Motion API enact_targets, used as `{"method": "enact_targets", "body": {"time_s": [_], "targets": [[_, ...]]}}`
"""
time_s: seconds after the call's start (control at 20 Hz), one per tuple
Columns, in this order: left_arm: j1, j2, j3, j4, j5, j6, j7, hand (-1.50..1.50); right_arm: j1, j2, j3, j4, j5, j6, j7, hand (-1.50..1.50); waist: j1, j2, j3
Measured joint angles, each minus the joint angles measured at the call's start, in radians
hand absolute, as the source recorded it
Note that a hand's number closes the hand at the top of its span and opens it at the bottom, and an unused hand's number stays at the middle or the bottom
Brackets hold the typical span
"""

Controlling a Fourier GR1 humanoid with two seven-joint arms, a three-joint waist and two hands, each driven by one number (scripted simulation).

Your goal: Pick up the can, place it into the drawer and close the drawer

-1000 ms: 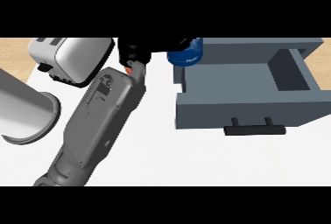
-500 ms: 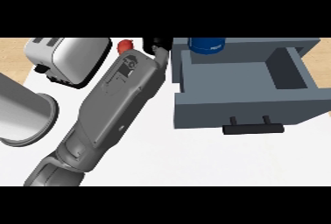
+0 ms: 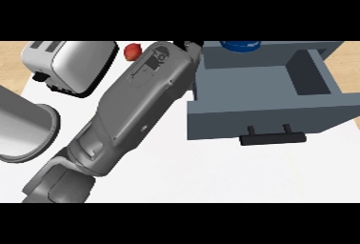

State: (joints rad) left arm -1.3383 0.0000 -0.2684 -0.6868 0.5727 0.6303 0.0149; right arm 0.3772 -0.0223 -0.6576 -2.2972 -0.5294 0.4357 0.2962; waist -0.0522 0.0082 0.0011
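The blue can [image 3: 239, 45] shows only as a sliver at the picture's top, over the back of the open grey drawer [image 3: 267, 116]. My left forearm runs from the lower left up to the drawer's left wall. Of my left hand [image 3: 188, 45] only a small black part shows, just left of the can, at the drawer's back left corner. The rest of the hand is cut off at the top, so its hold on the can is hidden. The drawer's inside is bare and its black handle [image 3: 273, 138] faces me. My right hand is out of view.
A silver toaster [image 3: 70, 66] stands at the back left, with a small red round thing [image 3: 131, 51] beside it. A large grey cylinder [image 3: 25, 128] lies at the left edge. White counter [image 3: 211, 176] lies in front of the drawer.
The can has moved right and farther back, from left of the drawer's corner to over its back. My left arm has swung right with it, uncovering the red thing.
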Motion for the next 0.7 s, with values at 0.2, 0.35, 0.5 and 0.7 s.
{"method": "enact_targets", "body": {"time_s": [0.2, 0.35, 0.5, 0.7], "targets": [[-0.010, 0.000, -0.053, 0.059, 0.073, 0.009, -0.053, 1.50, -0.004, -0.003, 0.001, -0.011, -0.010, 0.001, 0.012, -1.50, -0.011, 0.003, 0.000], [-0.044, 0.000, -0.082, 0.105, 0.112, 0.021, -0.065, 1.50, -0.007, 0.000, 0.018, -0.006, 0.001, -0.003, 0.003, -1.50, -0.016, 0.004, 0.001], [-0.052, 0.000, -0.132, 0.119, 0.166, 0.044, -0.068, 1.50, -0.021, -0.004, 0.023, -0.003, 0.006, -0.005, 0.008, -1.50, -0.023, 0.005, 0.001], [-0.073, 0.000, -0.171, 0.164, 0.206, 0.047, -0.072, 1.50, -0.019, -0.001, 0.019, -0.007, 0.007, -0.001, 0.007, -1.50, -0.024, 0.006, 0.001]]}}
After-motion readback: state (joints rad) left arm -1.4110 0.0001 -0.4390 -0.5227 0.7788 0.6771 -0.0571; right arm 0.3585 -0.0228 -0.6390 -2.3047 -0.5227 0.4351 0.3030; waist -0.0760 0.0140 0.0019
